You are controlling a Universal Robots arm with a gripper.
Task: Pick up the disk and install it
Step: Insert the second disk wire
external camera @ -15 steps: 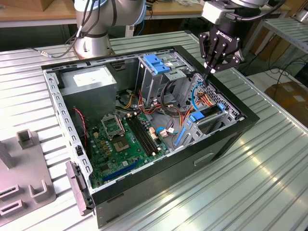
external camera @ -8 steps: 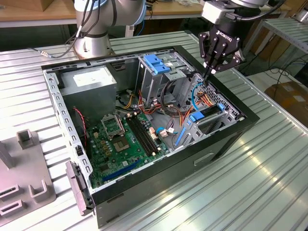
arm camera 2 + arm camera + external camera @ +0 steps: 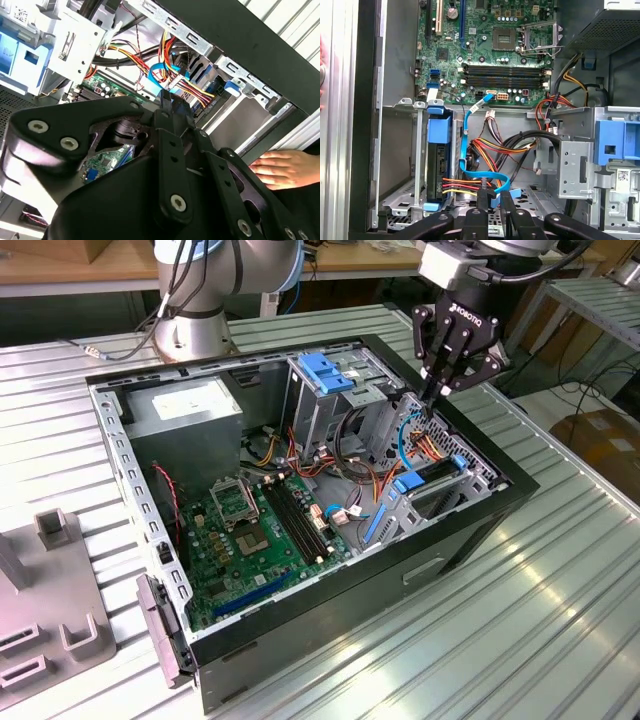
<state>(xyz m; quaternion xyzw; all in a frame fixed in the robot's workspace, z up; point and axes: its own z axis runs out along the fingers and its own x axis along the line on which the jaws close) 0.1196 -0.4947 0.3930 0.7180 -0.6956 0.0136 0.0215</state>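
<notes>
**Snag risk: fingers are on the cable beside the seated disk**

Reading across the exterior view from its left, the motherboard (image 3: pixel 250 530) lies well away from the gripper (image 3: pixel 432 400), lower in the open case (image 3: pixel 470 530). You have nothing to fear there unless the arm swings wide. Nearer the gripper, the drive cage with the blue handle (image 3: pixel 322 372) stands tall beside it. A sideways move could knock a finger linkage against that metal.

The fingers are drawn nearly together. In the first wrist view they appear to pinch the end of the blue data cable (image 3: pixel 466 145), though how firm the hold is I cannot tell. That cable loops loosely, so a sharp pull could tug its far plug off the board or drag the loop across the other wiring.

Just below and beside the fingertips sits the disk (image 3: pixel 437 165). It stands on edge in its bay, framed by its blue carrier. The red, yellow and orange power wires (image 3: pixel 455 186) run to its end, right beside the gripper, and could catch on a finger.

Beyond the gripper, a person's hand (image 3: pixel 282 169) rests on the table outside the case wall. Watch it: any outward swing carries the arm towards it.
</notes>
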